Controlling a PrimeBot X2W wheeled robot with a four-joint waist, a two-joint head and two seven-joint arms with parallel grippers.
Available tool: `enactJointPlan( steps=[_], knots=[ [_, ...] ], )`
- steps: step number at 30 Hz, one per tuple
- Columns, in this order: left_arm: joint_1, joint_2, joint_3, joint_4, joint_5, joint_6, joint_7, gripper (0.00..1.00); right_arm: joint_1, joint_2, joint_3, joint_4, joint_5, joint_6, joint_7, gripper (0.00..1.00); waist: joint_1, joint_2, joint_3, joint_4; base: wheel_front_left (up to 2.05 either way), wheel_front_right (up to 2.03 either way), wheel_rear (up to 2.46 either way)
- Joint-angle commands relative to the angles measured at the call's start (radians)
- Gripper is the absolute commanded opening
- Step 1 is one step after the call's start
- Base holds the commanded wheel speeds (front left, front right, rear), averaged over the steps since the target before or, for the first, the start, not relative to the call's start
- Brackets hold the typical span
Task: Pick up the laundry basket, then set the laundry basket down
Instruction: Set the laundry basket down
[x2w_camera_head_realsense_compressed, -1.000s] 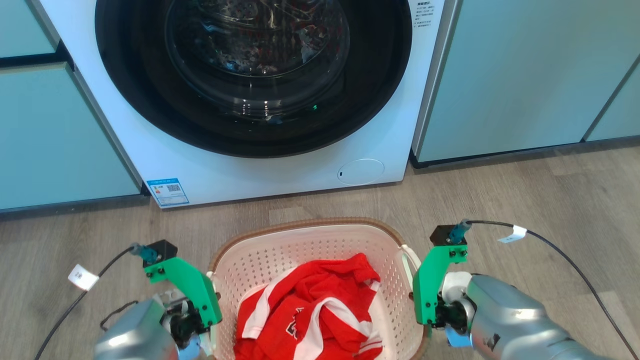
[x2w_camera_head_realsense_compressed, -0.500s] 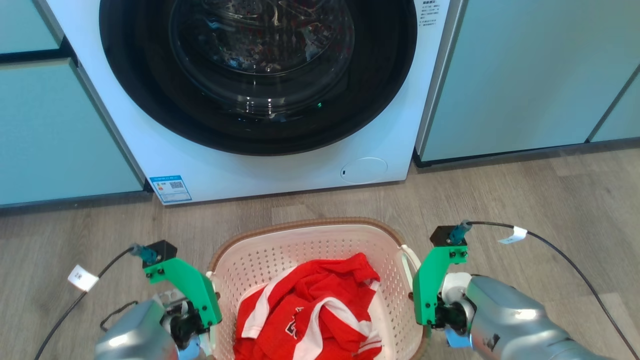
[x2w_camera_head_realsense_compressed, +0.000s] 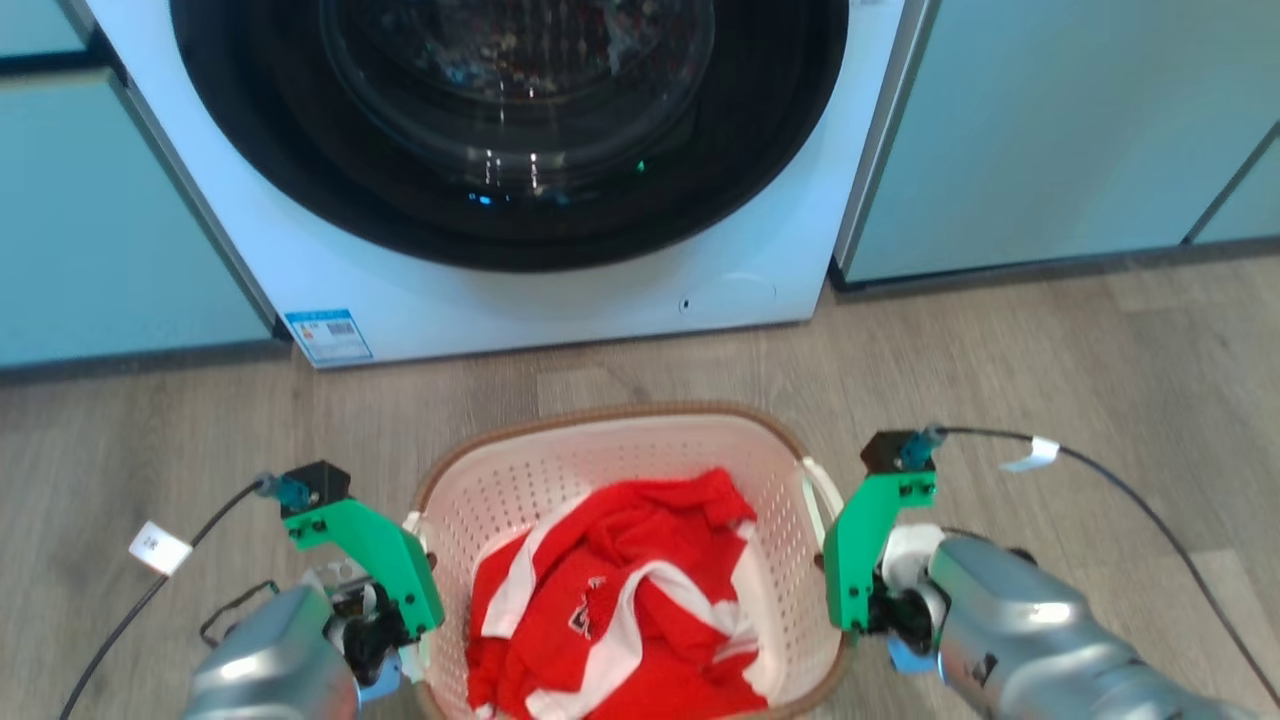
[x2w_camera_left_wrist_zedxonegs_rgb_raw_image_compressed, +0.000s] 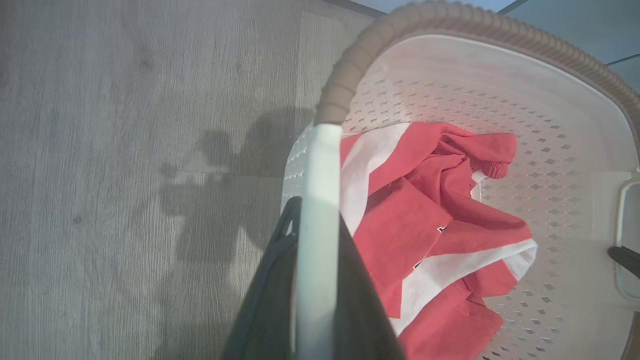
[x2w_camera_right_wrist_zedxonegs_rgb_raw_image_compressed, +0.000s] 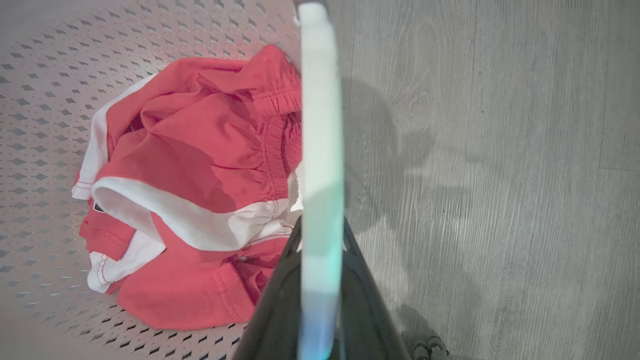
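Left gripper (x2w_camera_left_wrist_zedxonegs_rgb_raw_image_compressed: 318, 235) is closed on the white left-side handle (x2w_camera_left_wrist_zedxonegs_rgb_raw_image_compressed: 320, 165) of the laundry basket (x2w_camera_head_realsense_compressed: 600, 415); its two dark fingers (x2w_camera_left_wrist_zedxonegs_rgb_raw_image_compressed: 270, 300) clamp the handle bar from both sides. Right gripper (x2w_camera_right_wrist_zedxonegs_rgb_raw_image_compressed: 321, 235) is closed in the same way on the right-side handle (x2w_camera_right_wrist_zedxonegs_rgb_raw_image_compressed: 320, 100). Basket position: between the two grippers, over the wood-grain floor (x2w_camera_head_realsense_compressed: 1050, 380), on the near side of the white washing machine (x2w_camera_head_realsense_compressed: 620, 290) and apart from its front panel. Contents: one crumpled red-and-white garment (x2w_camera_head_realsense_compressed: 620, 600). Whether the basket base touches the floor cannot be determined.
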Motion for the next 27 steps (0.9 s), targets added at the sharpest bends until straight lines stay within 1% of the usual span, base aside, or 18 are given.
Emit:
enactJointPlan(
  steps=[1,4,5,7,16,27],
  knots=[
    [-0.087,0.04,0.033,-0.014,-0.013,-0.007,-0.029,0.0,-0.045,-0.006,0.004,0.001,0.003,-0.002,-0.022,0.0,0.0,0.0,0.04,0.0,0.0,0.0,0.0],
    [-0.113,0.038,0.03,-0.015,-0.009,-0.007,-0.054,0.0,-0.072,-0.006,0.004,0.007,0.001,-0.002,-0.051,0.0,0.0,0.0,0.104,0.002,0.0,0.0,0.0],
    [-0.135,0.038,0.027,-0.018,-0.005,-0.007,-0.07,0.0,-0.091,-0.006,0.003,0.011,0.001,-0.002,-0.068,0.0,0.0,0.0,0.149,0.004,0.0,0.0,0.0],
    [-0.145,0.038,0.024,-0.02,-0.002,-0.007,-0.077,0.0,-0.1,-0.006,0.003,0.013,0.0,-0.002,-0.077,0.0,0.0,0.0,0.17,0.005,0.0,0.0,0.0],
    [-0.236,0.04,0.004,-0.032,0.015,-0.007,-0.135,0.0,-0.184,-0.006,0.003,0.034,-0.009,-0.002,-0.151,0.0,0.0,0.0,0.375,0.012,0.0,0.0,0.0],
    [-0.337,0.04,-0.034,-0.039,0.045,-0.007,-0.217,0.0,-0.28,-0.007,-0.008,0.069,-0.031,-0.002,-0.278,0.0,0.0,0.0,0.586,0.009,0.0,0.0,0.0]
  ],
)
